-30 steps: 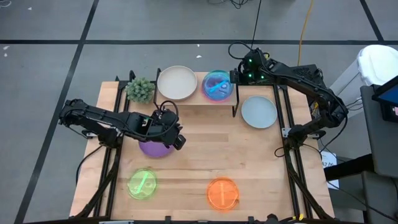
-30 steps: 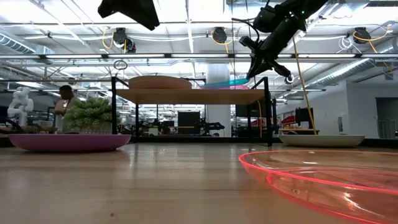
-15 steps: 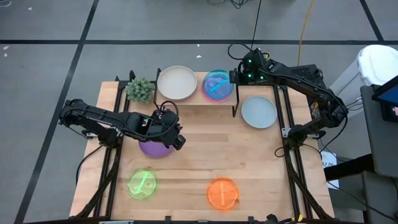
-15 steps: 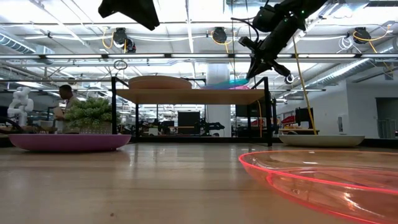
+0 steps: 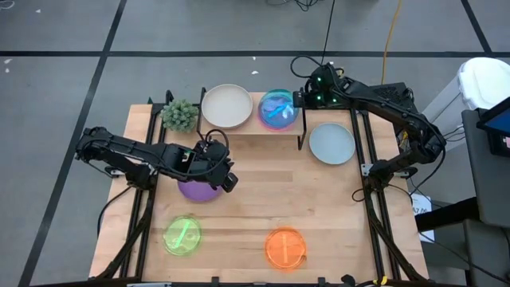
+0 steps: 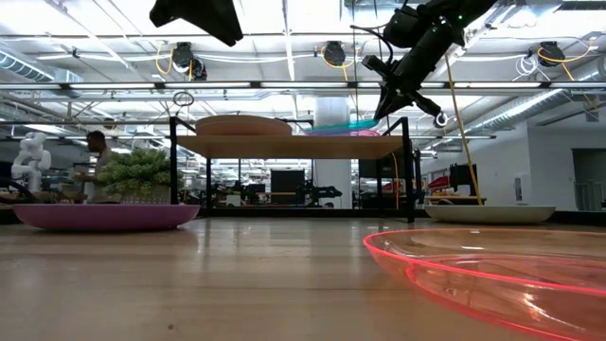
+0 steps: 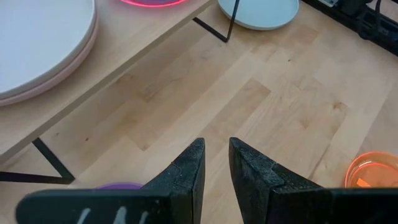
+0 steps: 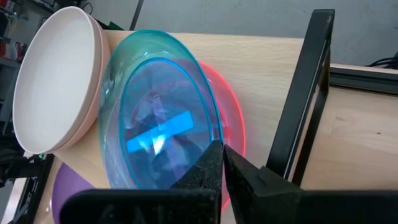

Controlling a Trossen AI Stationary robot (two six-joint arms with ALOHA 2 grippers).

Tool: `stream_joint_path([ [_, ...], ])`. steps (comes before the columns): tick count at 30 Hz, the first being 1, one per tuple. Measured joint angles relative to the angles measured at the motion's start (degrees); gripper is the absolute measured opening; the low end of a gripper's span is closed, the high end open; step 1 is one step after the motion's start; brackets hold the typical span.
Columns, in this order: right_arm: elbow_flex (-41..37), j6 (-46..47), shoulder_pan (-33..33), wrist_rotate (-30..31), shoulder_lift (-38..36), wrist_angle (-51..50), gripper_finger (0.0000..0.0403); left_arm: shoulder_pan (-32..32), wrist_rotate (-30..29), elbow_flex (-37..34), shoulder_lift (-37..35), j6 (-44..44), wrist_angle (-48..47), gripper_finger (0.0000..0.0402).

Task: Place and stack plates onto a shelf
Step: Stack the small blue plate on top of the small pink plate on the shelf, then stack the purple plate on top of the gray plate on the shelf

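You have eight plates to count. Four are large and opaque: a cream-white plate sitting on a pale pink plate whose rim peeks out beneath it, a grey-blue plate and a purple plate. Four are smaller and see-through: a blue plate, a hot pink plate, a green plate and an orange plate.

There is one shelf, a low rectangular slab of pale wood on thin dark metal legs at the far side of the grained wooden table. On it you see the cream-and-pink pair on the left half, and the hot pink plate flat on the right half. The blue plate is tilted just above the hot pink one, glossy and round, with a bright bar showing through it.

Your right gripper is at that end of the shelf, its two fingers pressed together on the blue plate's rim. Your left gripper hangs over the purple plate on the table in front of the shelf, its blunt dark fingers a narrow gap apart and gripping nothing.

The grey-blue plate lies on the table just beside the shelf's right leg. The green and orange plates rest near the front edge, well apart. One spiky green plant stands at the shelf's left end.
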Motion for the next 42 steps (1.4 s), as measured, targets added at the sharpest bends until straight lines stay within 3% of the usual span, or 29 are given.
stream_joint_path([
  [6,0.0,-0.24,0.0,0.39,0.0,0.0,0.0007,-0.01,0.02,0.0,0.0,-0.04,0.0,0.0076],
  [16,0.0,-0.06,0.0,1.27,0.0,0.0,0.0067,-0.01,0.07,0.0,0.0,-0.39,0.0,0.0076],
  [24,-0.02,-1.93,0.18,0.99,-2.38,-0.04,0.0089,0.0,0.74,0.0,0.0,-0.42,-0.03,0.0076],
  [32,-0.02,-3.89,1.41,-0.43,-8.64,-2.04,0.0089,1.17,9.21,-2.17,-0.02,-3.27,-0.79,0.0076],
  [37,-0.02,-4.11,4.0,-0.37,-11.97,-3.18,0.0089,2.36,22.74,-8.63,-0.09,-4.15,4.44,0.0076],
  [42,-0.02,-4.14,7.82,-0.32,-14.07,-4.01,0.0089,2.24,24.95,-13.61,-0.11,-14.24,5.64,0.0077],
])
